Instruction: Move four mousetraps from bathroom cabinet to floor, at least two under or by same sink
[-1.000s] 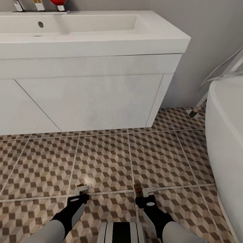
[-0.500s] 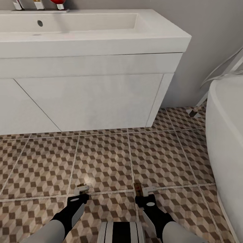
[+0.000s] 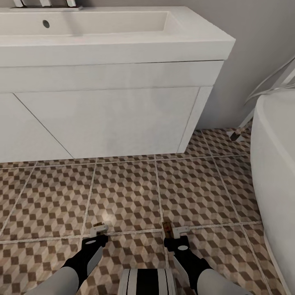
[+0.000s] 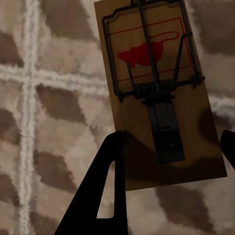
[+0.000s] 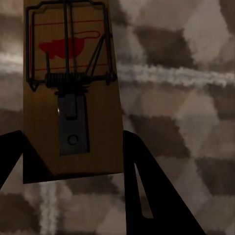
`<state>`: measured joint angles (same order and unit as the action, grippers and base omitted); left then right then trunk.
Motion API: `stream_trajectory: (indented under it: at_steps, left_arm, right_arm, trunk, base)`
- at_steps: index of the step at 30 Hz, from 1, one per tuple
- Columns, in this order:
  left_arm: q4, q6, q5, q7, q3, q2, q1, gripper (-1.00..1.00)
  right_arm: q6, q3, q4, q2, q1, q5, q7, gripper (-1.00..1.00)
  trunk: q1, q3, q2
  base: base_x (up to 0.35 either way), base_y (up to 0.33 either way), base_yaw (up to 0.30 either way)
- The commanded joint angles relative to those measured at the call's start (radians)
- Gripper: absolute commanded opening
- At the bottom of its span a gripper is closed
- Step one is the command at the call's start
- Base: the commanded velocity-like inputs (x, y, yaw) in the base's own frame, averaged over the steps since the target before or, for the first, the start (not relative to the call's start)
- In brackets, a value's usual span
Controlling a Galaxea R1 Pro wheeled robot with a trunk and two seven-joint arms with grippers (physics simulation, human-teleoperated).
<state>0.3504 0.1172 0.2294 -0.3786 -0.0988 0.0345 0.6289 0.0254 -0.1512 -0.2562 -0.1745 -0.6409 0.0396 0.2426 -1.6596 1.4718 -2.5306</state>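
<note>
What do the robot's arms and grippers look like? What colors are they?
Both arms have smooth light grey forearms that turn into black wrists. The left gripper and right gripper are black with pale grey tips in the head view. Up close, the fingers are flat, black and wedge-shaped, each with a slim triangular cutout. No cables or markings show.

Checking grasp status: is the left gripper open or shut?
Shut on a mousetrap: the left gripper's jaws press the board's two edges.

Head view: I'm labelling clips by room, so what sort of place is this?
Most likely a bathroom: a long white sink on a white vanity, the curved rim of a white bathtub beside it, and a patterned tile floor.
</note>
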Motion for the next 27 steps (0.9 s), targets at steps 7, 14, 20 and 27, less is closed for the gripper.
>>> stream_trajectory:
  at_steps: [7,14,20,27]
  left_arm:
    - [0.002,0.004,0.008,-0.008,-0.009,-0.001,0.0,-1.0]
    - [0.003,0.005,0.008,-0.008,-0.009,-0.001,0.0,-1.0]
    - [0.004,0.005,0.008,-0.009,-0.009,-0.001,0.0,-1.0]
    - [0.004,0.005,0.008,-0.009,-0.009,-0.001,0.0,-1.0]
  right_arm:
    - [0.002,-0.005,0.0,0.0,0.0,0.002,0.01,-1.0]
    - [0.002,-0.005,0.0,0.0,0.0,0.002,0.009,-1.0]
    - [0.002,-0.005,0.0,0.0,0.0,0.002,0.009,-1.0]
    - [0.002,-0.005,0.0,0.0,0.0,0.002,0.009,-1.0]
  trunk:
    - [0.0,0.001,0.0]
    - [0.0,0.001,0.0]
    - [0.0,0.004,0.0]
    - [-0.003,0.028,-0.002]
  base:
    - [0.0,0.0,0.0]
    - [0.0,0.0,0.0]
    - [0.0,0.0,0.0]
    - [0.0,0.0,0.0]
